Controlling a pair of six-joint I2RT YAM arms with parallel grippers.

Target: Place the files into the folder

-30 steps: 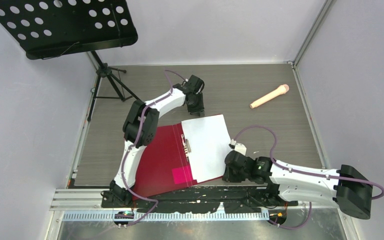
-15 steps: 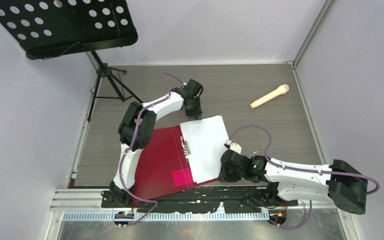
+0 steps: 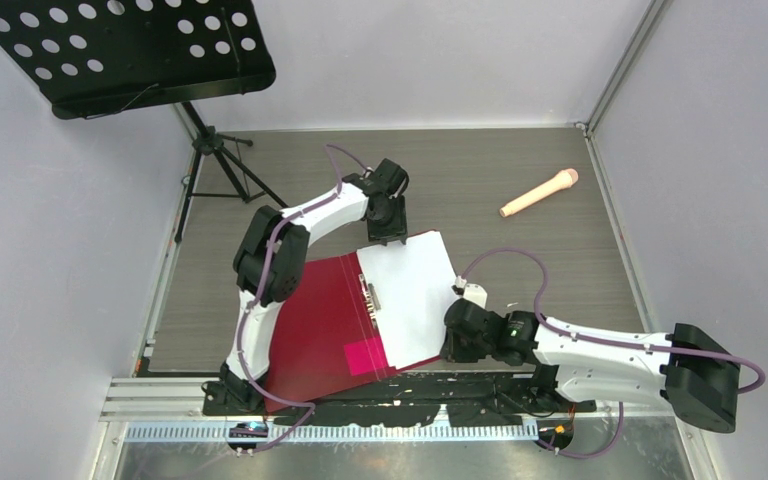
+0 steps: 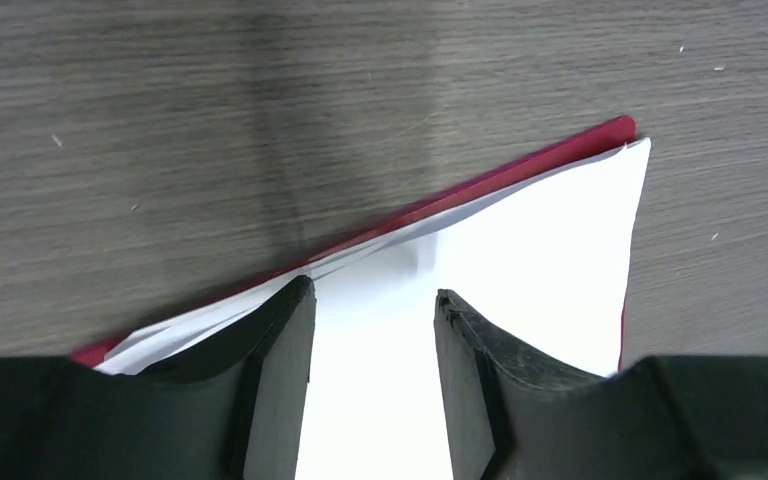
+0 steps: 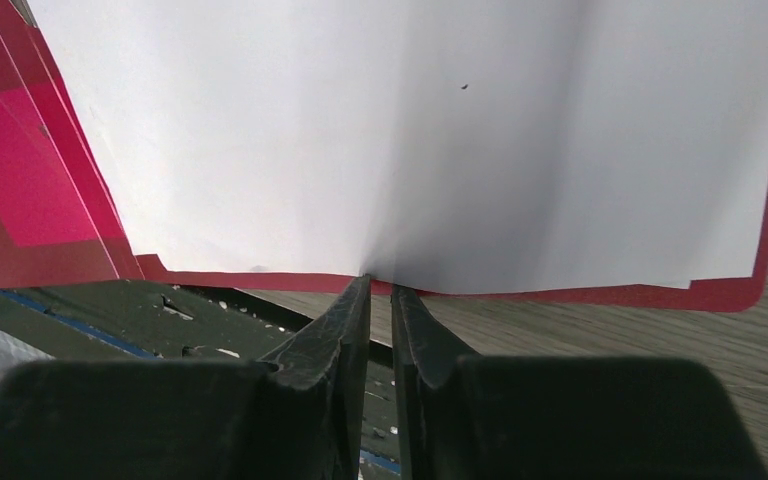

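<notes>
The dark-red folder lies open on the table, with its metal spine clip and pink patch showing. The white files lie on its right half. My left gripper is open over the files' far edge; in the left wrist view its jaws straddle white paper, with the folder's red rim just beyond. My right gripper is at the near right edge; its jaws are pinched on the files and the red rim, and the paper creases there.
A pale microphone lies at the far right of the table. A black perforated music stand on a tripod stands at the far left. The arm bases and a metal rail run along the near edge.
My left gripper has come nearer, onto the files' far edge. My right gripper has barely moved; the files keep their place on the folder.
</notes>
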